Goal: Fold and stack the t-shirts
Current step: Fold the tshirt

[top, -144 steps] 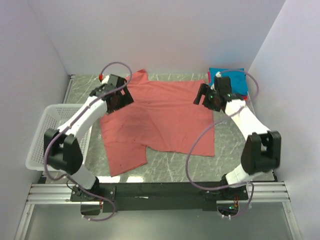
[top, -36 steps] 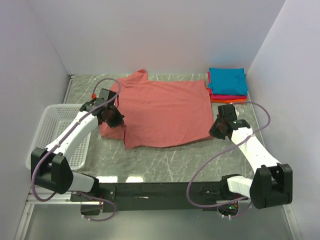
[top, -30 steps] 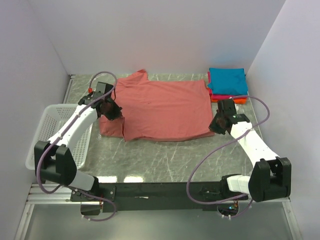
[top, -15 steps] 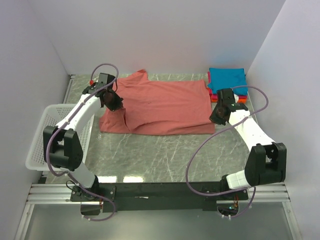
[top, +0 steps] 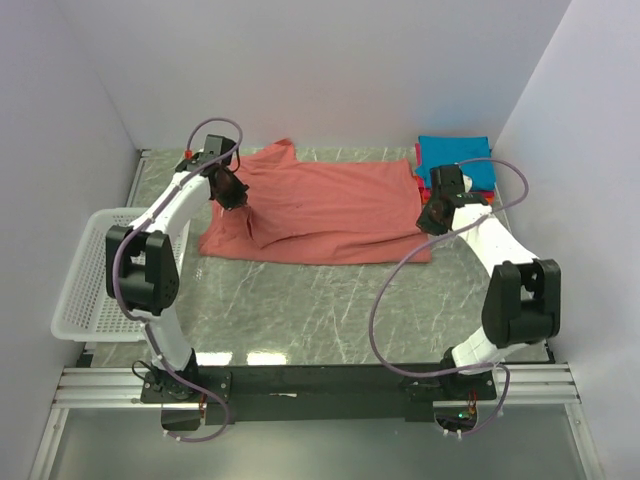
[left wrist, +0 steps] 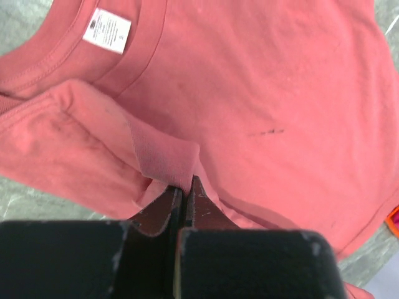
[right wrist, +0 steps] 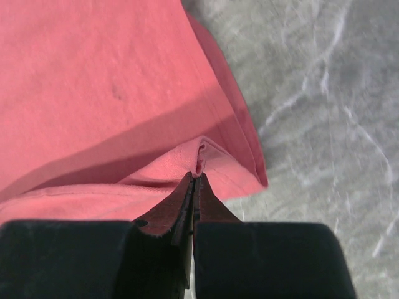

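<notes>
A salmon t-shirt (top: 330,210) lies across the back of the table, its near part doubled over toward the far edge. My left gripper (top: 233,196) is shut on a pinch of its cloth near the collar (left wrist: 163,169), with the white neck label (left wrist: 107,30) showing beyond. My right gripper (top: 431,218) is shut on a fold at the shirt's right edge (right wrist: 199,163). A stack of folded t-shirts (top: 458,165), teal on top with pink and orange edges below, sits at the back right, partly behind the right arm.
A white mesh basket (top: 90,270) hangs off the table's left side. Grey marble tabletop (top: 330,310) shows in front of the shirt. White walls close the back and both sides.
Both grippers have carried the shirt's near edge away from me toward the back, folding it over itself. The shirt now covers a narrower strip.
</notes>
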You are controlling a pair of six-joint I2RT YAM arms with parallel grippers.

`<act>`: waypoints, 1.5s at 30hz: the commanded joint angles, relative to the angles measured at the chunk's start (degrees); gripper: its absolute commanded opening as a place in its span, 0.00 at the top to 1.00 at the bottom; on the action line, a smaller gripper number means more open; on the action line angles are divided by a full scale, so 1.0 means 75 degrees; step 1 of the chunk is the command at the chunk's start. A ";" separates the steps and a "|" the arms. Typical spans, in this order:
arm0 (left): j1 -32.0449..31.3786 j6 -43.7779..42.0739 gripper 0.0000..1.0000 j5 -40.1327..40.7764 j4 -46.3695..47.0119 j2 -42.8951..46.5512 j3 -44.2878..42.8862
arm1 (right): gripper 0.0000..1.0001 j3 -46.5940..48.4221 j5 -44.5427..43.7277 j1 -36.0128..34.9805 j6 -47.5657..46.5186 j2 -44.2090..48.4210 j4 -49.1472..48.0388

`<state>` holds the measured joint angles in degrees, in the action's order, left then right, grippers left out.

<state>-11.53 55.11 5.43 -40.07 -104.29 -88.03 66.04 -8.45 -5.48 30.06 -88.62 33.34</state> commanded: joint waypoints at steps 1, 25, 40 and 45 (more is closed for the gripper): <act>0.0049 -0.0118 0.99 0.0307 0.0175 -0.0203 -0.0532 | 1.00 0.0510 -0.0163 0.0074 -0.0188 -0.0452 -0.0367; 0.0190 -0.0153 0.01 -0.0219 0.1100 -0.0206 0.0273 | 0.19 0.0208 0.0750 0.0016 0.0034 -0.0643 -0.0917; -0.0385 -0.0247 0.28 -0.0935 0.1394 -0.1024 0.0769 | 0.18 -0.0391 0.1525 -0.0407 -0.0013 -0.1438 -0.1598; -0.0408 -0.0270 0.31 -0.0853 0.1324 -0.1200 0.0780 | 0.18 -0.0368 0.1408 -0.0407 0.0034 -0.1660 -0.1516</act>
<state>-14.59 53.65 -0.67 -30.68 -113.27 -80.05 62.59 2.81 -8.60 29.82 -99.90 23.11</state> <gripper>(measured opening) 0.705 0.815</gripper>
